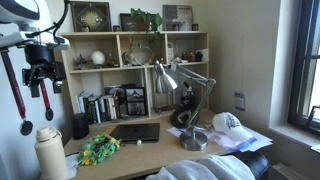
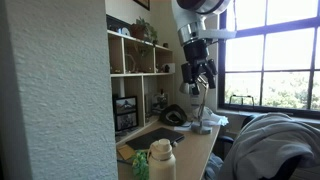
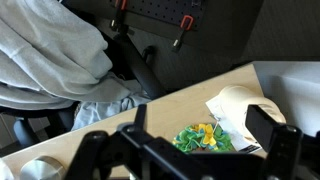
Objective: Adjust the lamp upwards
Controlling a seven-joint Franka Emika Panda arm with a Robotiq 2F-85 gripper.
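The silver lamp stands on the desk in front of the shelf. Its shiny cone shade (image 1: 165, 76) points down and slightly right, its thin arm bends at the right, and its base (image 1: 194, 141) rests near the papers. In an exterior view the lamp (image 2: 201, 104) is partly behind my gripper. My gripper (image 1: 39, 78) hangs high above the desk's left end, far from the lamp, open and empty. It also shows in an exterior view (image 2: 199, 73). In the wrist view the gripper (image 3: 203, 138) is open over the desk and the lamp's base shows at the bottom left.
A black microscope (image 1: 185, 106) stands by the lamp. On the desk are a white cap (image 1: 228, 123), a closed black laptop (image 1: 135, 132), a green-yellow bundle (image 3: 204, 136) and a cream bottle (image 1: 50, 152). The shelf (image 1: 135, 65) is behind. A chair with grey clothing (image 3: 50, 50) is at the front.
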